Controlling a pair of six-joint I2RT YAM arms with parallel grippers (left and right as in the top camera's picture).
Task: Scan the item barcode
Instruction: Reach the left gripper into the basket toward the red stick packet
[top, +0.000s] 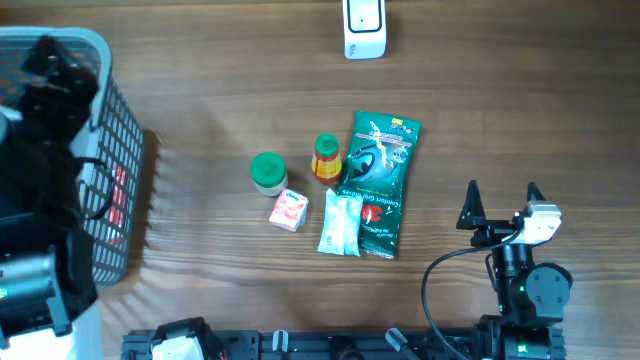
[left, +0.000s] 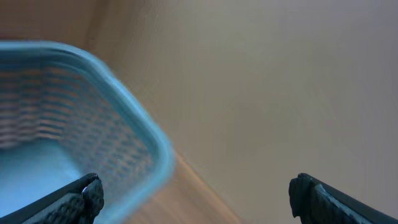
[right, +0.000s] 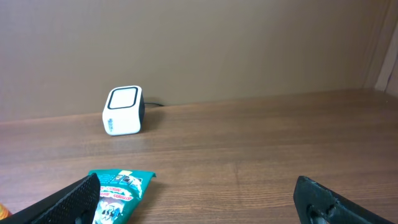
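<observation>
Both pincers stood wide and empty: the left gripper (left: 196, 196) over the blue basket (top: 118, 120), the right gripper (top: 501, 190) well to the right of the goods. Five items lay clustered mid-table: the big green pouch (top: 382, 170), the white sachet (top: 340, 222), the green-lidded jar (top: 268, 172), the orange bottle (top: 326, 158) and the little pink box (top: 289, 210). With nothing lifted yet, the right arm seemed best placed to take the pouch by its near edge, keep it flat, and turn its barcode toward the white scanner (top: 364, 28) at the far edge. Which face carried the code could not be told, possibly the underside. The wooden table (top: 200, 90) was brown and grained, backed by a plain tan wall (right: 249, 43).
</observation>
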